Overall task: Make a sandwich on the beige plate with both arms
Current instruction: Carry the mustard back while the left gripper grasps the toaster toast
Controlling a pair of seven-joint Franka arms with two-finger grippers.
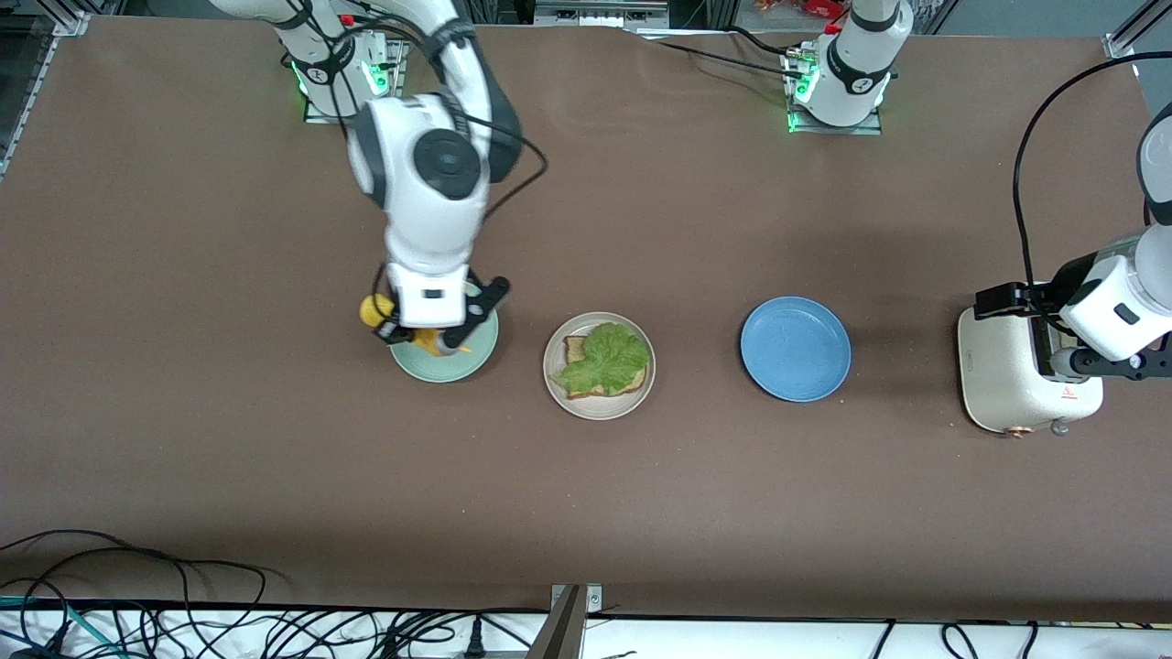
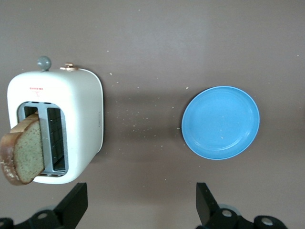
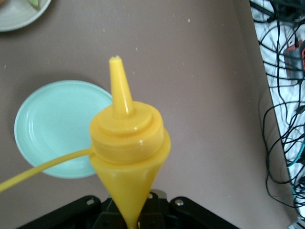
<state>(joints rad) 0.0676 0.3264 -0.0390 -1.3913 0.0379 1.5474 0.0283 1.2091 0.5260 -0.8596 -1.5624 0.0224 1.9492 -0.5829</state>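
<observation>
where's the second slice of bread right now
The bread slice stands in a slot of the white toaster at the left arm's end of the table, beside the blue plate.

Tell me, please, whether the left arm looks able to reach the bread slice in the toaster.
Probably yes: the left gripper hangs open over the toaster, and the bread slice sticks up from its slot uncovered.

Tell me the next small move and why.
Probably carry the right hand with its yellow bottle from over the mint plate to over the lettuce on the beige plate. The bottle is gripped and the lettuce shows no sauce. The open left hand waits over the toaster.
</observation>
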